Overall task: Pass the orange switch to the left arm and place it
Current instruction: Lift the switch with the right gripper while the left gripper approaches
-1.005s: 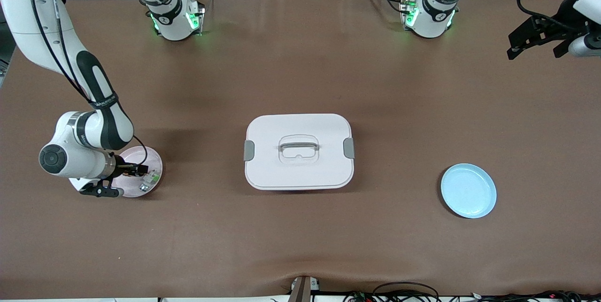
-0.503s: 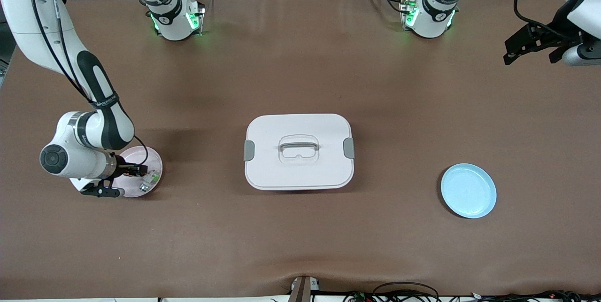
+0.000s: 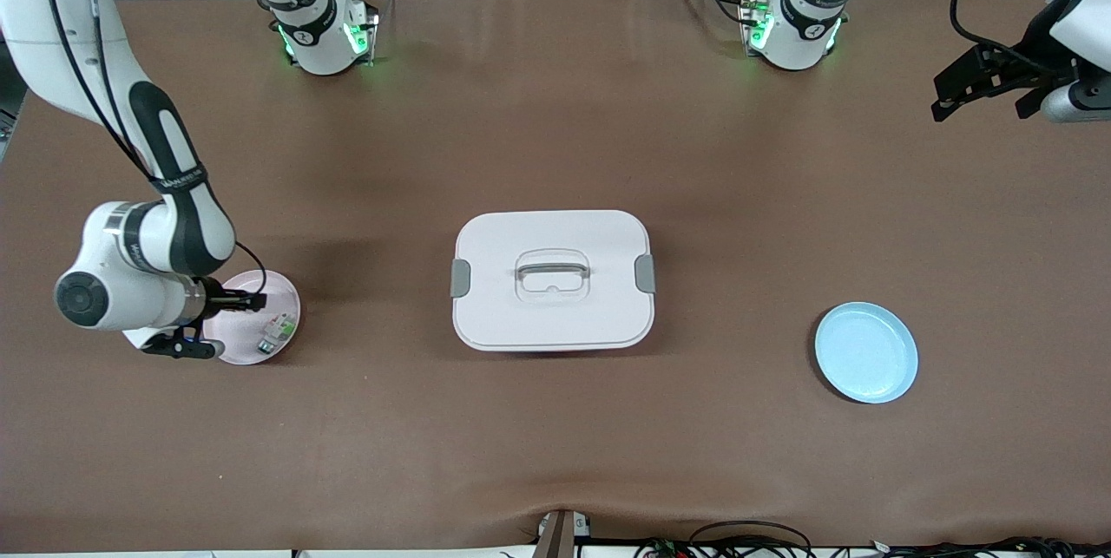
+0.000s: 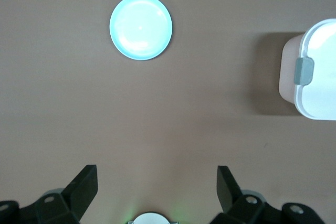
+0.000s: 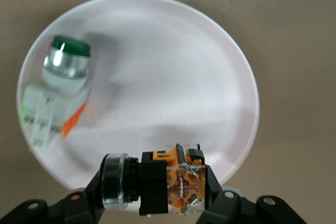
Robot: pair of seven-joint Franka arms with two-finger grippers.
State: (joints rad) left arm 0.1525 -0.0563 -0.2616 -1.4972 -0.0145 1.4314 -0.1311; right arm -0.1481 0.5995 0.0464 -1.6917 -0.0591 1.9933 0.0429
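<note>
Right gripper [image 5: 157, 203]: clamped on the orange switch [image 5: 170, 180], held just above the pink plate [image 5: 173, 66] at the right arm's end of the table; fingers press the switch's two ends, the round head and the end of the orange body.
Orange switch: lifted off the plate, lying sideways between the fingers.
Green switch [image 5: 55, 90]: resting on the pink plate, at about 10 o'clock from the held switch in the right wrist view.
Left gripper [image 4: 157, 190]: fingers wide apart, holding nothing, high over the left arm's end of the table; this arm waits.
Box [image 3: 553, 279]: mid-table, lid closed, between the two plates.
Blue plate [image 3: 866, 352]: at about 4 o'clock from the box in the front view.
</note>
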